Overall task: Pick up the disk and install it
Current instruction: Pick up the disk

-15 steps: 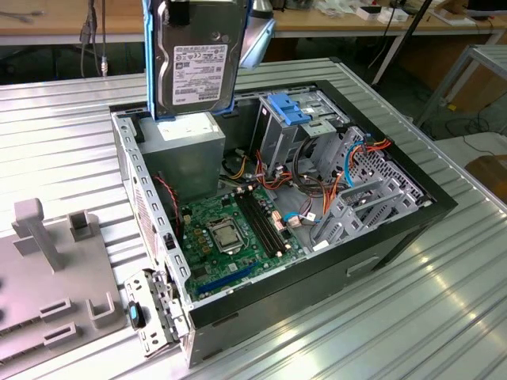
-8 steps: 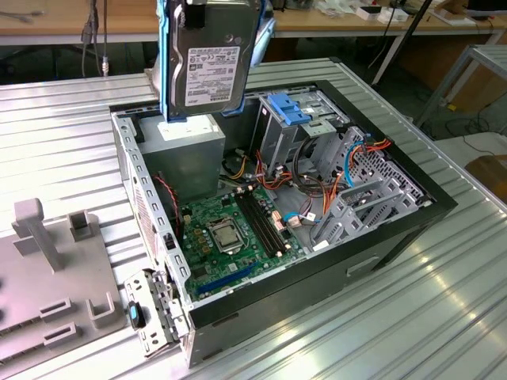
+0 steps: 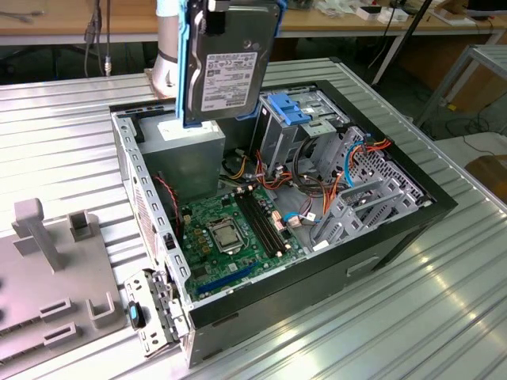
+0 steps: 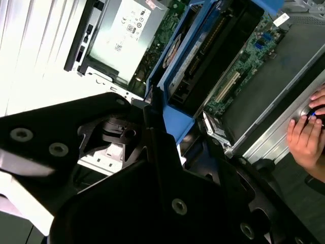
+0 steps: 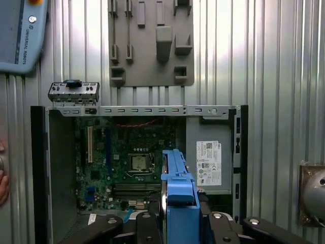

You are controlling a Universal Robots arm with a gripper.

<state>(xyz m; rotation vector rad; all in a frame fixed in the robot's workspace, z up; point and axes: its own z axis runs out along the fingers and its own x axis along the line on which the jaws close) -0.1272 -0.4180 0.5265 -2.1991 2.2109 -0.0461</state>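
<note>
disk (image 3: pixel 230 67) hangs upright over open case (image 3: pixel 432 198), drive cage (image 3: pixel 273 138) just beside

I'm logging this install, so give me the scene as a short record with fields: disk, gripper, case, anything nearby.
disk: upright, in the air above the open case, not installed
gripper: shut on the disk's blue frame
case: side open, lying on the ribbed metal table, motherboard exposed
drive cage: grey, inside the case, to the exterior view's right of the disk
hand: a person's, beside the case edge
</note>
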